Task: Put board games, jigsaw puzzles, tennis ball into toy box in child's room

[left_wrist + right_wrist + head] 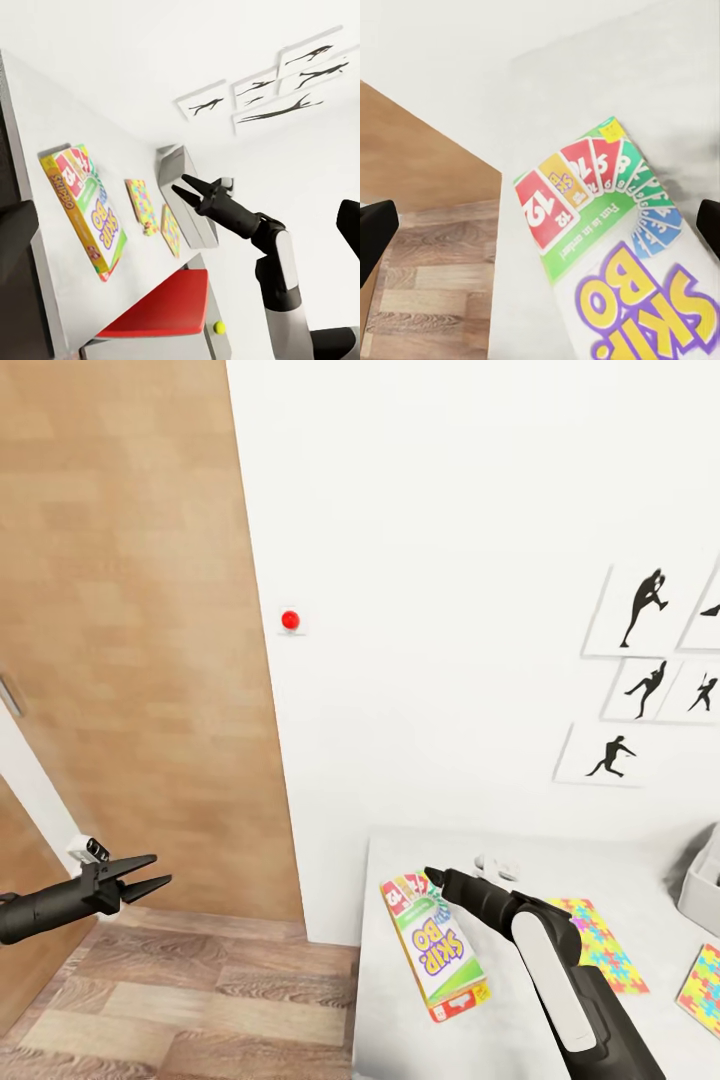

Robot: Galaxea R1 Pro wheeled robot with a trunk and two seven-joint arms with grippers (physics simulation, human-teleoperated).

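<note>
A board game point(436, 952), a flat box printed "Skip-Bo" with fanned cards, lies at the near left end of the table point(520, 1040). My right gripper point(432, 877) hovers open over the box's far end, and the right wrist view shows the board game point(615, 255) below the open right gripper point(547, 221). Two jigsaw puzzles point(603, 945) point(703, 980) lie flat further right. The toy box point(702, 892) stands at the picture's right edge. My left gripper point(160, 868) hangs open and empty over the floor by the door. The tennis ball point(220, 327) shows beside a red flat surface.
A wooden door point(130, 640) stands left of the white wall, with a red knob point(290, 620) on the wall beside it. Black silhouette pictures point(645, 660) hang above the table. Wood-plank floor point(200, 990) lies left of the table. A small white object point(497, 865) sits behind my right arm.
</note>
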